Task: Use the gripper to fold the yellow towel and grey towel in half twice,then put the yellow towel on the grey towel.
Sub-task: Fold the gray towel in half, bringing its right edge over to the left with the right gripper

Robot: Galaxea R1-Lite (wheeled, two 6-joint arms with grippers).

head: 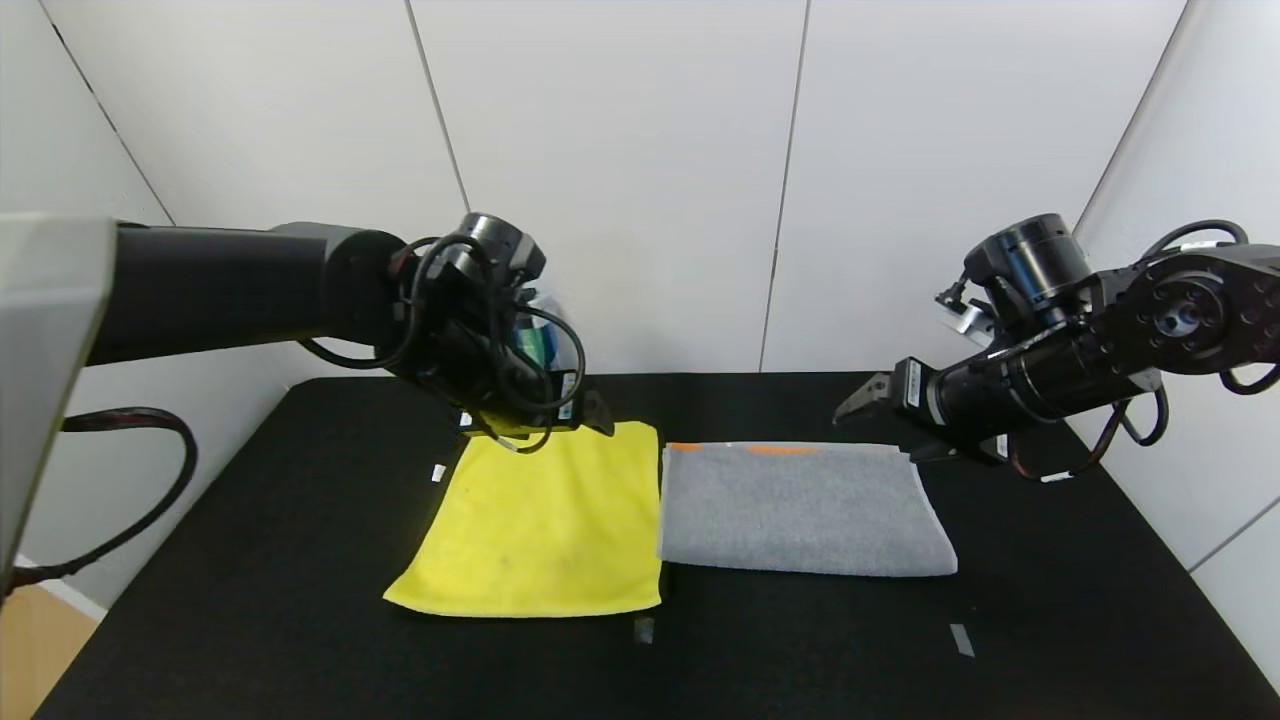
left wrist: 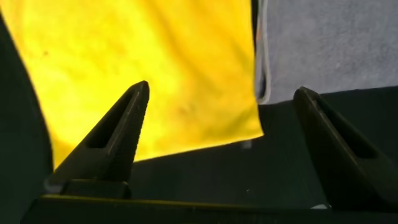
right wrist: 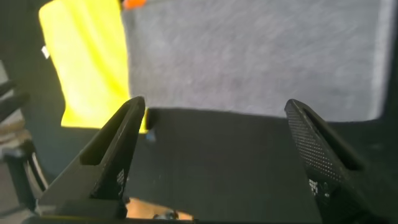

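Note:
The yellow towel [head: 545,520] lies spread flat on the black table [head: 250,580], left of centre. The grey towel [head: 800,510] lies flat right beside it, with orange patches along its far edge. My left gripper [head: 552,430] hovers open and empty over the yellow towel's near edge. The left wrist view shows its gripper [left wrist: 222,88] above the yellow towel [left wrist: 155,74], with the grey towel [left wrist: 323,43] alongside. My right gripper [head: 876,430] hangs open and empty above the grey towel's near edge. The right wrist view shows the grey towel [right wrist: 261,56] and the yellow towel [right wrist: 93,68] beyond its gripper.
Small tape marks lie on the table near the front [head: 643,630], front right [head: 961,640] and left of the yellow towel [head: 437,473]. White wall panels stand close behind the table. The table's left edge drops off to the floor.

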